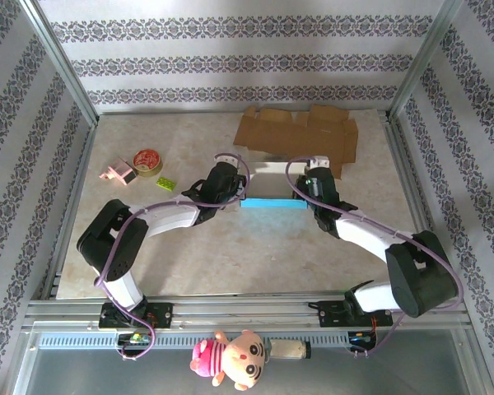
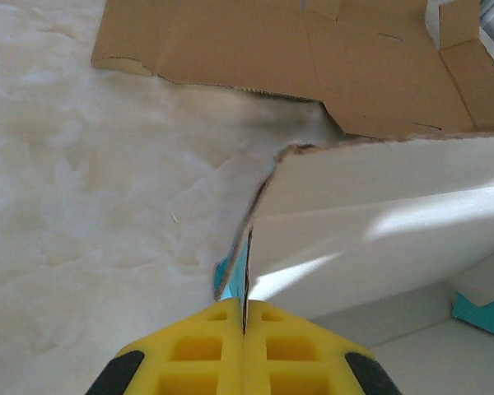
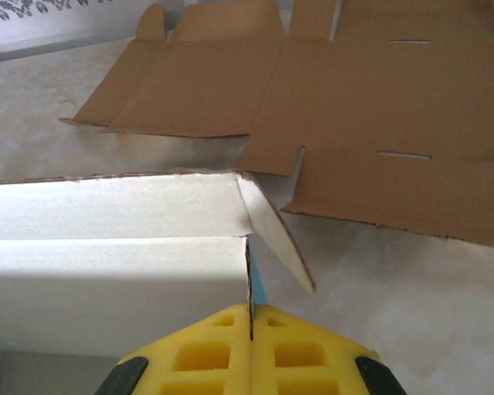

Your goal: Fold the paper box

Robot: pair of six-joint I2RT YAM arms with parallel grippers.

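Observation:
The paper box [image 1: 272,174], blue outside and white inside, sits mid-table between my two arms. My left gripper [image 1: 240,191] is shut on its left side wall. In the left wrist view the yellow fingers [image 2: 206,346] pinch the thin blue-and-white wall edge, and the box's white inner panels [image 2: 379,214] rise to the right. My right gripper [image 1: 300,193] is shut on the right side wall. There the gripper [image 3: 250,317] clamps the wall's edge, the white interior [image 3: 115,247] lies to the left, and a small white flap [image 3: 276,239] angles outward.
A flat brown cardboard blank [image 1: 300,136] lies just behind the box. A tape roll [image 1: 146,161], a pink object [image 1: 118,173] and a small green brick [image 1: 165,183] sit at the left. A plush toy [image 1: 235,358] hangs on the front rail.

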